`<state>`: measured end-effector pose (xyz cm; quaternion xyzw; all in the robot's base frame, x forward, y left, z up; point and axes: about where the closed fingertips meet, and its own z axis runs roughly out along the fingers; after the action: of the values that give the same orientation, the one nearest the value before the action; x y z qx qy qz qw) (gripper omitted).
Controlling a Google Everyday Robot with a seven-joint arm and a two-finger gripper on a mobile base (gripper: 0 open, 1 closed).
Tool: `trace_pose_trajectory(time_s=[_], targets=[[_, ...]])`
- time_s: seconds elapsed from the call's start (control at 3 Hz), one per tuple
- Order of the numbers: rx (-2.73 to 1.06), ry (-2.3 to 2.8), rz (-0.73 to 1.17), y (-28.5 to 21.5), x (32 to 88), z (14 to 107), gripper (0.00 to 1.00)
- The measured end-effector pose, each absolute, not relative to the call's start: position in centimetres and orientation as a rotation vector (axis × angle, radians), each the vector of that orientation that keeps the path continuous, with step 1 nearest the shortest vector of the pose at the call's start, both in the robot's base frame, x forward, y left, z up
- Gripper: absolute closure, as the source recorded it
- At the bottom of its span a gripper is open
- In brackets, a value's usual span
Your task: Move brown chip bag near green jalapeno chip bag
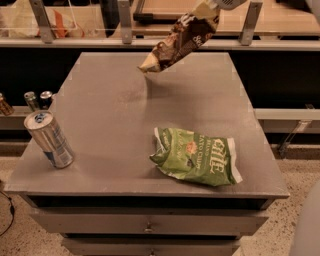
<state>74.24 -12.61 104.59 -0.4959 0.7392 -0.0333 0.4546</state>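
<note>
While clamped shut on the upper end of the brown chip bag point(177, 42), sits high over the far edge of the table point(110, 110), at the very top of the view: the gripper point(211, 10). Held aloft like this, most likely, to carry the load clear of the surface rather than drag it across. Hangs from the jaws, slanting down and to the camera's left of them, lower cream corner above the tabletop and touching nothing. Well below the jaws and nearer the camera, a little to their left: the green jalapeno chip bag point(197, 157), lying flat and crumpled by the front edge, well apart from the carried one. Farthest from the jaws, down at the front left corner: a silver can point(49, 139), standing out of the likely path. Judged as mid-carry: lift done, travel toward the green bag and lowering beside it not yet done.
</note>
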Motion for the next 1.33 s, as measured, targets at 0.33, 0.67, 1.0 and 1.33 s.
trace_pose_trajectory(time_s=[0.33,0.67,1.0,1.33], targets=[[-1.221,1.816,-0.06,-13.2,71.0,106.0,1.0],[-1.201,1.821,-0.027,-13.7,67.6,106.4,1.0],[-1.175,1.822,0.012,-13.3,64.6,106.3,1.0],[-1.136,1.836,0.065,-12.6,62.3,105.0,1.0]])
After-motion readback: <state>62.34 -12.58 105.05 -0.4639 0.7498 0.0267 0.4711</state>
